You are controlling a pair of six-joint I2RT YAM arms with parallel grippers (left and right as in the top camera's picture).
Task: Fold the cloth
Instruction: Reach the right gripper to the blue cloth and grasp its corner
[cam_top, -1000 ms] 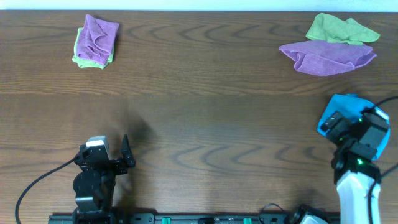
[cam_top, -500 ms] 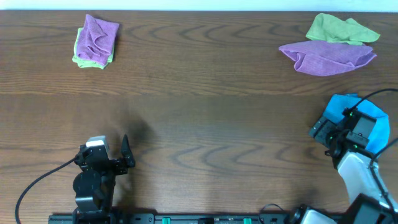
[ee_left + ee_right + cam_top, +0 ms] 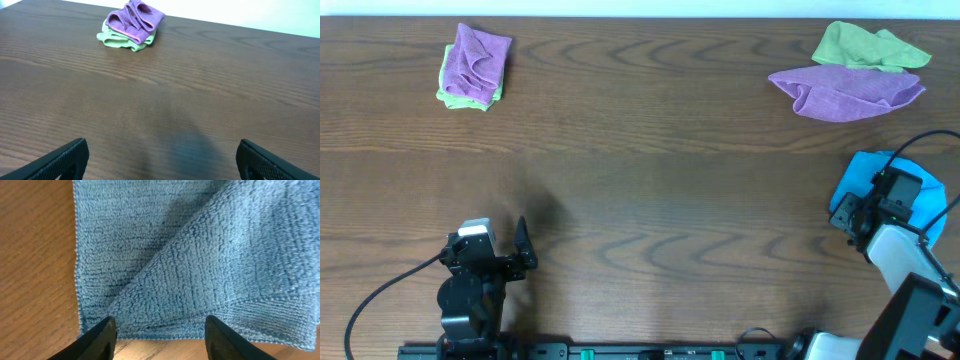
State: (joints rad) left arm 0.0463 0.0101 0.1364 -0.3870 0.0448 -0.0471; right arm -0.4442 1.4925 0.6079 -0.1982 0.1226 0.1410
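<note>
The sky-blue cloth (image 3: 865, 176) lies at the right edge of the table, partly under my right arm. In the right wrist view the cloth (image 3: 190, 255) fills most of the frame, with one layer folded diagonally over another. My right gripper (image 3: 855, 212) is open just above the cloth's near edge; its fingertips (image 3: 97, 337) straddle that edge, holding nothing. My left gripper (image 3: 523, 247) is open and empty over bare table at the front left, far from the cloth. The white tag is not visible.
A purple cloth on a lime-green cloth (image 3: 474, 66) lies at the back left, also in the left wrist view (image 3: 131, 25). A purple cloth (image 3: 845, 90) and a lime-green cloth (image 3: 868, 46) lie at the back right.
My right arm has come down toward the blue cloth. The left arm has not moved.
</note>
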